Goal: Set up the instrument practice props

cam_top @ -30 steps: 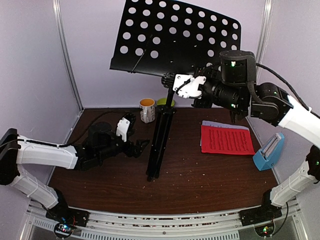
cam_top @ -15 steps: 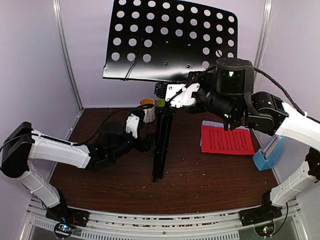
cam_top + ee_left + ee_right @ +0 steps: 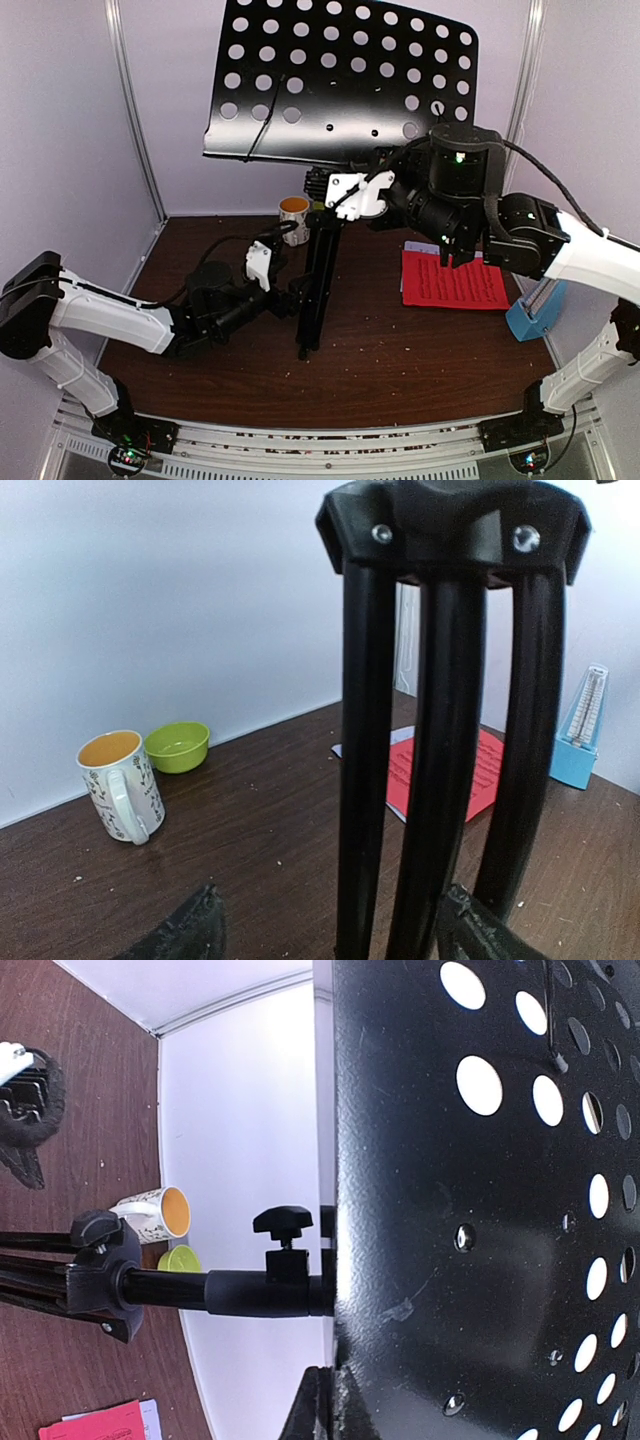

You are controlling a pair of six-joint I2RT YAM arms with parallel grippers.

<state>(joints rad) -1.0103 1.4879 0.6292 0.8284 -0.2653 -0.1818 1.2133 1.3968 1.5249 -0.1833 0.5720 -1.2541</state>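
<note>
Your left gripper (image 3: pixel 328 910) is spread wide, one finger on either side of the folded legs (image 3: pixel 440 730) of the black music stand (image 3: pixel 316 285), which is held up off the worktop (image 3: pixel 400 350). Your right gripper (image 3: pixel 325 186) sits under the perforated desk (image 3: pixel 340 80), holding the stand up.

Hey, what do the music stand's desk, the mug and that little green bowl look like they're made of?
The music stand's desk looks like sheet metal with glossy black paint: it has punched round holes, rivets and fine scratches. The mug is probably glazed ceramic: glossy white with a printed pattern, orange inside. The green bowl is smooth lime green; plastic or glazed ceramic, I cannot tell which.
</note>
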